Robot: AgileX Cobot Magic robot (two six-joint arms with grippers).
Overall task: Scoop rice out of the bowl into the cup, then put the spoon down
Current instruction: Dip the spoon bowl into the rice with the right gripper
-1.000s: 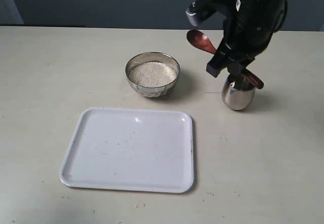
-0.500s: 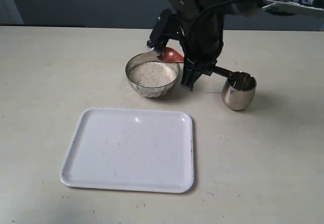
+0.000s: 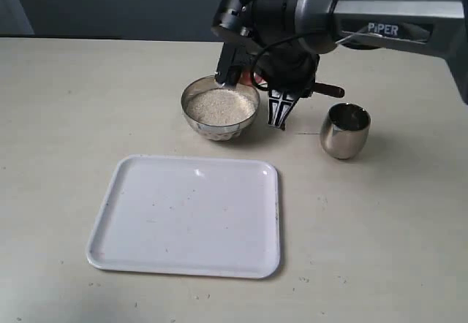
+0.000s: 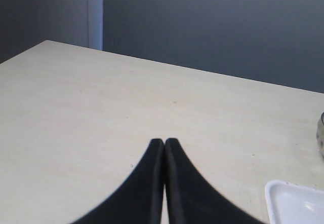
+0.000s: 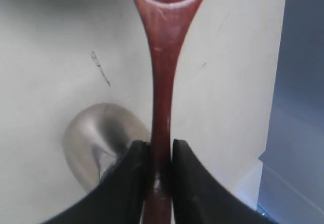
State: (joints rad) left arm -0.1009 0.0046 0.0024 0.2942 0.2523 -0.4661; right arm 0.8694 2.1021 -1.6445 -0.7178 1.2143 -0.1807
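The steel bowl (image 3: 219, 122) holds a pale heap of rice (image 3: 219, 106) at the table's middle. To its right stands the steel cup (image 3: 345, 130), which also shows in the right wrist view (image 5: 96, 133). My right gripper (image 3: 278, 108) (image 5: 161, 150) is shut on the slim handle of the reddish-brown wooden spoon (image 5: 162, 77). In the exterior view the arm hides most of the spoon (image 3: 257, 80); a bit of its oval head shows at the bowl's far right rim. My left gripper (image 4: 164, 142) is shut on nothing, over bare table, outside the exterior view.
A white rectangular tray (image 3: 189, 213) lies in front of the bowl, and its corner (image 4: 296, 203) shows in the left wrist view. The right arm's dark body (image 3: 292, 16) hangs over the area behind the bowl and the cup.
My right arm has swung left from above the cup to the bowl's far right side, carrying the spoon. The spoon's head has come down to the bowl's rim.
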